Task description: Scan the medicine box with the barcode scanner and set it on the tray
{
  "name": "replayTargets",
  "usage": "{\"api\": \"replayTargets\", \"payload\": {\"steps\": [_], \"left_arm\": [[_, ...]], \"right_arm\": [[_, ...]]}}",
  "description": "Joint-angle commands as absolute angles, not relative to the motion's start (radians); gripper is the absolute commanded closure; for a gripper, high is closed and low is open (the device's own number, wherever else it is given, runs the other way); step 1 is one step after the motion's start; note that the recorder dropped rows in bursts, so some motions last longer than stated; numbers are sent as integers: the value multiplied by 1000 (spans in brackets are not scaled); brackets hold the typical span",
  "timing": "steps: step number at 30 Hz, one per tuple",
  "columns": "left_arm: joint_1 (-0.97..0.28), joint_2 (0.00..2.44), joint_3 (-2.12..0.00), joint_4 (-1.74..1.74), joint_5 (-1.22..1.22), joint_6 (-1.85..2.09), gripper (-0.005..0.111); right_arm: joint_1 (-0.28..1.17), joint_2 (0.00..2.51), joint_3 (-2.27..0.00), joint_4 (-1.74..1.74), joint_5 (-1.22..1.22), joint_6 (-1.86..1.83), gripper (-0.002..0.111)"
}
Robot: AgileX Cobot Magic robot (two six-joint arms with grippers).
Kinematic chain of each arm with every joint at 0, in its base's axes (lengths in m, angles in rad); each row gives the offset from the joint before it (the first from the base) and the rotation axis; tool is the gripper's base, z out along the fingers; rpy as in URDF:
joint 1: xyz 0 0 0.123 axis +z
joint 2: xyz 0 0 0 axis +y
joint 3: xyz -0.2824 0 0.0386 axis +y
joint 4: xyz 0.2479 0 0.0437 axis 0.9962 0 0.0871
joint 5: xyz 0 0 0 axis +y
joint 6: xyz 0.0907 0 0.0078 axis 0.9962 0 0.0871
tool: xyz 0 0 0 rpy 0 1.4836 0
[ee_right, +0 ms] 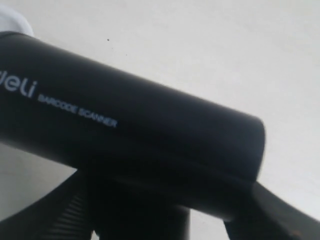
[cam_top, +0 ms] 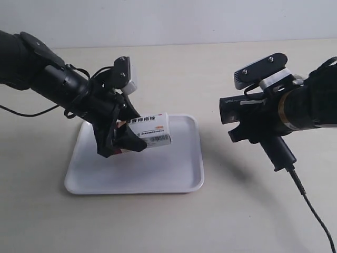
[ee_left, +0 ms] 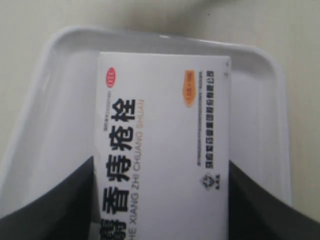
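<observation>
Left tool [cam_top: 124,138] is gripping the medicine box [cam_top: 151,129] by one end, holding it above the tray [cam_top: 174,174] with the barcode side turned toward the front, likely for reading. Right tool [cam_top: 258,124] is clamping the barcode scanner [cam_top: 247,105] off to the side over the counter [cam_top: 221,221], head aimed at the box, well apart from it. Box isn't touching the tray yet; placement looks still pending.

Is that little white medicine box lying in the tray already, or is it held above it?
Held above it. The left pincer grips the medicine box over the tray; whether it touches the tray, I cannot tell.
</observation>
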State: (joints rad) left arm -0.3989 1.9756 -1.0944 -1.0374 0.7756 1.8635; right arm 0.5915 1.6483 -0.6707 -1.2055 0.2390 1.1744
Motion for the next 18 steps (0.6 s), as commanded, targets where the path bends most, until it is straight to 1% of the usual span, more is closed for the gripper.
{"api": "replayTargets", "payload": {"steps": [1, 3, 5, 10, 14, 16, 18], "left_arm": [[-397, 2041, -1091, -1053, 770, 1850, 106], [-397, 2058, -1091, -1051, 749, 1850, 103], [-397, 2067, -1091, -1051, 730, 1845, 95], [-397, 2070, -1091, -1053, 708, 1835, 61], [-397, 2070, -1091, -1047, 711, 1820, 40], [-397, 2070, -1091, -1024, 717, 1820, 29], [-397, 2070, -1091, -1024, 722, 1818, 18]], "right_arm": [[594, 1738, -703, -1406, 240, 1422, 108], [594, 1767, -705, -1453, 240, 1462, 108], [594, 1792, -705, -1499, 240, 1499, 108], [594, 1845, -705, -1585, 242, 1576, 108], [594, 1862, -705, -1603, 250, 1640, 108], [594, 1865, -705, -1603, 287, 1708, 102], [594, 1865, -705, -1603, 337, 1763, 92]]}}
